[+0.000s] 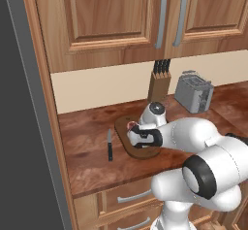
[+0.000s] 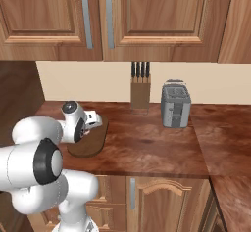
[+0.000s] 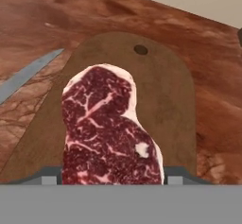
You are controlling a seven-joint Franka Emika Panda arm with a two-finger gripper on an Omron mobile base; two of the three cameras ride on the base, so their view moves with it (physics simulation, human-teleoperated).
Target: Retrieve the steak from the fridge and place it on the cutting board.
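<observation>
Steak (image 3: pixel 106 128) sat right up against the hand camera, hanging over the cutting board (image 3: pixel 165 100) on the counter (image 3: pixel 94 15). Gripper (image 1: pixel 131 128) looked clamped on it, though the fingertips were cut off, so that's my guess. Risk: letting go from that height could make the meat flop partly off the board's left edge, toward the knife (image 1: pixel 110 144). Hard to tell if it touched the board.

No readable text, label, brand, number or sign appears anywhere; the toaster (image 2: pixel 175 104) has plain grey faces; the knife block (image 2: pixel 140 93) is bare wood (its front unmarked); the cabinet doors (image 2: pixel 162 15) carry only grain; the cutting board (image 3: pixel 170 100) is blank.
</observation>
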